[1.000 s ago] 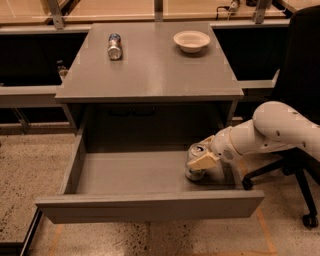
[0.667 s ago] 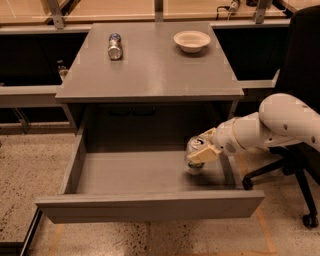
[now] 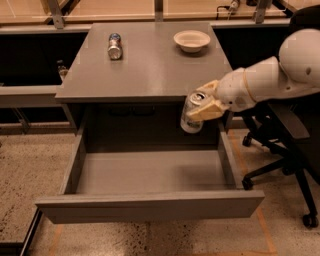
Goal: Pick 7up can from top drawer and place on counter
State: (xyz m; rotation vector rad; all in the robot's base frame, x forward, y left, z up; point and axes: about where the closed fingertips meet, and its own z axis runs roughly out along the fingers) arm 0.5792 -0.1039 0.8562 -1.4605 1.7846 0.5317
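From my remote seat I saw a speckled terrazzo floor (image 3: 30, 165) under warm, dim light, crossed by an orange tape line (image 3: 262, 220) on the right. A black office chair (image 3: 289, 125) on casters stood on that side. A lower grey ledge (image 3: 27, 95) ran off to the left, with a dark recess (image 3: 30, 55) above it. Along the top lay a pale wooden surface (image 3: 100, 7), broken by grey metal posts (image 3: 55, 12). My hand (image 3: 200, 107), closed round the 7up can (image 3: 191, 121), hung just off the front right edge of the counter (image 3: 150, 65).
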